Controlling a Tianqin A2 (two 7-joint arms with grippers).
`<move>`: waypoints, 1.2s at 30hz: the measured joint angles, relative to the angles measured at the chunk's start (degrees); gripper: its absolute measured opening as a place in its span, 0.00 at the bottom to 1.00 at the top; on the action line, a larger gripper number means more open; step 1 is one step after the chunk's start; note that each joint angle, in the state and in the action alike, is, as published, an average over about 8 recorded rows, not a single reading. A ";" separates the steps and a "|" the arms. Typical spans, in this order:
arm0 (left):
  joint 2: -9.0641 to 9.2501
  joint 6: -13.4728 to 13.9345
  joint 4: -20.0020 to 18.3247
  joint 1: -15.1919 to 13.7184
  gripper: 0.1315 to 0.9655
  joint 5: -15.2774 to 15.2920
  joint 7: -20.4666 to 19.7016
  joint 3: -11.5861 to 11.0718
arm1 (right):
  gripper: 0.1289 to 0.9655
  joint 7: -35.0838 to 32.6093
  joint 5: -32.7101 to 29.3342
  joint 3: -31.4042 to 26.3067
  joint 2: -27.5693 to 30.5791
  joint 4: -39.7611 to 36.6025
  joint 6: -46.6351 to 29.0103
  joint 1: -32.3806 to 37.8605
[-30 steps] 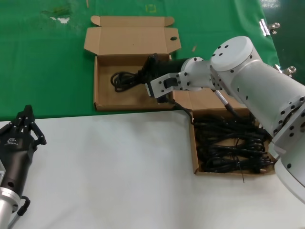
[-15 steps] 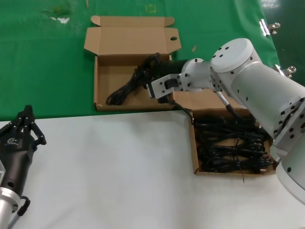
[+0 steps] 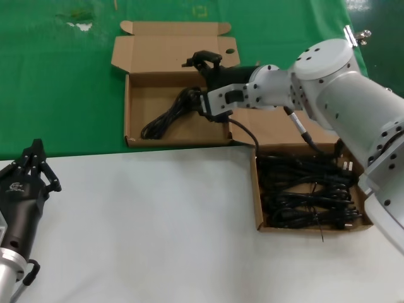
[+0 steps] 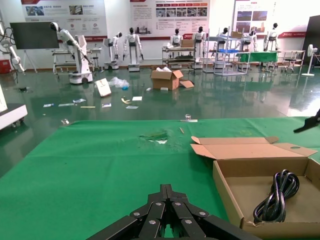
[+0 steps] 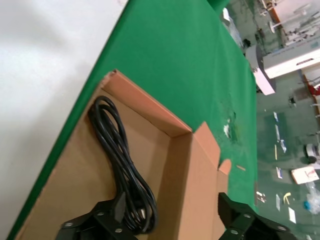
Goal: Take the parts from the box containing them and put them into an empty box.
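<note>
While the right gripper (image 3: 203, 61) hangs open over the far box (image 3: 136, 126), one cord (image 3: 169, 115) lies inside; the near right box (image 3: 257, 196) holds cords (image 3: 309, 192); the left gripper (image 3: 30, 165), parked near left, looks closed.

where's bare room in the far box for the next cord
Far box: bare floor along its left wall and its near right part; one cord lies diagonally across it. The right gripper hangs open over the back right. The near box is packed with cords.

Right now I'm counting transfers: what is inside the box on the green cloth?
One tied black cord bundle lies in the box on the green cloth. The open right claw and its wrist cover the box's far right corner.
</note>
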 joint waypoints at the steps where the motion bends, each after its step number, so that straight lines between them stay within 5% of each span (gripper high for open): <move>1: 0.00 0.00 0.00 0.00 0.01 0.00 0.00 0.00 | 0.53 -0.33 -0.54 1.17 0.12 -0.24 -0.15 0.16; 11: 0.00 0.00 0.00 0.00 0.01 0.00 0.00 0.00 | 0.78 -2.55 -4.30 12.11 2.75 -0.90 -1.71 1.07; 22: 0.00 0.00 0.00 0.00 0.01 0.00 0.00 0.00 | 0.91 -6.21 -6.04 22.61 7.42 1.47 -3.16 -1.08; 36: 0.00 0.00 0.00 0.00 0.01 0.00 0.00 0.00 | 1.00 8.99 -14.02 26.32 19.04 27.45 0.63 -14.44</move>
